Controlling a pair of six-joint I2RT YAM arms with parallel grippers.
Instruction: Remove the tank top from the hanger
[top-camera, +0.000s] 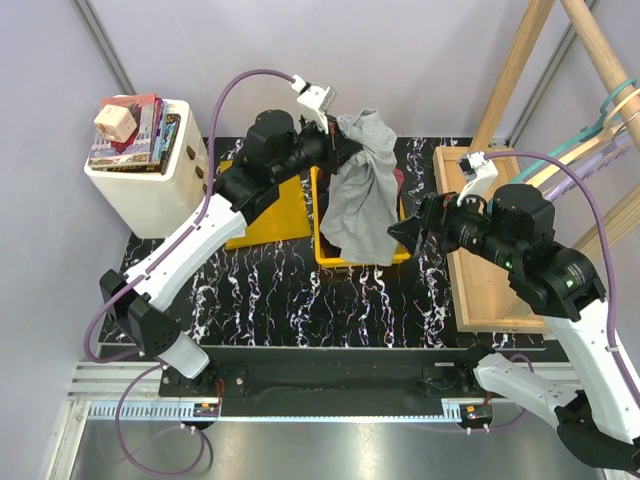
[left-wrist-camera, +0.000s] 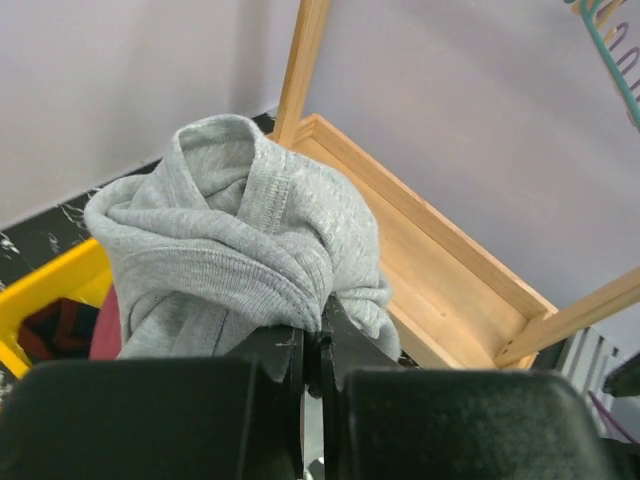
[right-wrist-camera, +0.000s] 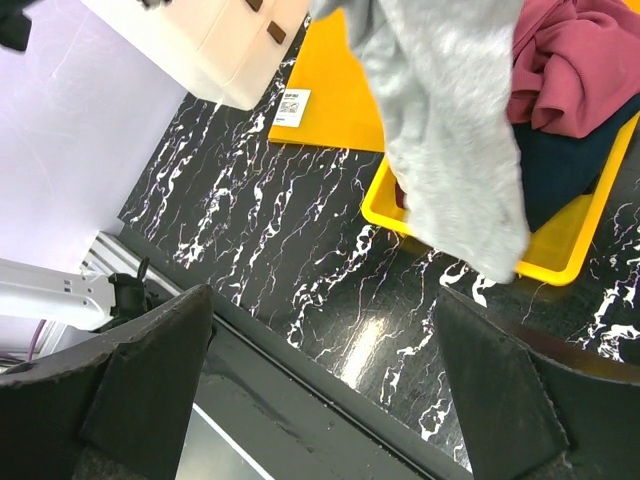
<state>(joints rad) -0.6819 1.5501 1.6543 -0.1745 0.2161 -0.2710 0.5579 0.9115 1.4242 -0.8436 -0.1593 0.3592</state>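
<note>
The tank top (top-camera: 362, 195) is soft grey jersey with a fine rib and a stitched hem. It is bunched into thick folds where I hold it and hangs below in a long, limp drape. My left gripper (left-wrist-camera: 312, 338) has its black fingers pressed together, with a rolled fold of that cloth pinched between the tips. It is raised over the far middle of the desk (top-camera: 280, 295), whose top is black with white marbled veins.

The cloth's lower end hangs over a bin (top-camera: 335, 262) of glossy yellow plastic, rectangular with rounded corners. In the bin lie a crumpled red garment (right-wrist-camera: 575, 50) and a dark blue one (right-wrist-camera: 585, 150).

My right gripper (right-wrist-camera: 325, 350) stands spread to its widest beside the bin's right edge. It holds nothing, and its matte black fingers are clear of the grey cloth.

A shallow wooden tray (top-camera: 480, 290) with pale, smooth boards runs along the desk's right edge. The hangers (top-camera: 590, 130) above it are well apart from the tank top.
</note>
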